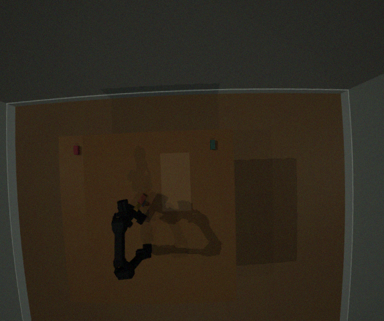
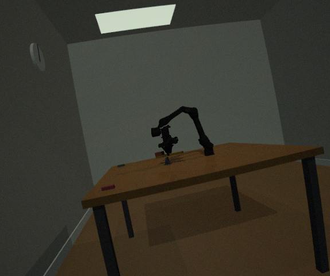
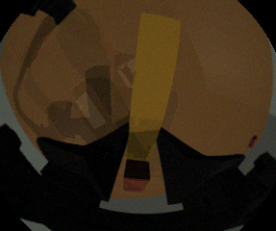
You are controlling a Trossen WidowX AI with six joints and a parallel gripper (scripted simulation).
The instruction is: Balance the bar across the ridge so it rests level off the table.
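The arm [image 1: 119, 243] [image 2: 199, 127] is matte black, with chunky angular joints and 2 dark, tapering fingers

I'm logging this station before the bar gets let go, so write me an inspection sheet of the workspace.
Surface: wooden table, with a shadow of the arm across it.
Job's things: yellow bar with a red block at one end; small grey-blue ridge just below. Contact between bar and ridge: cannot tell.
Clutter: one red piece and one teal piece, both away from the ridge.
Grippers: pincer shut on the bar.
Cables: nothing seen.
Surroundings: dim room, wall clock, bright ceiling panel.
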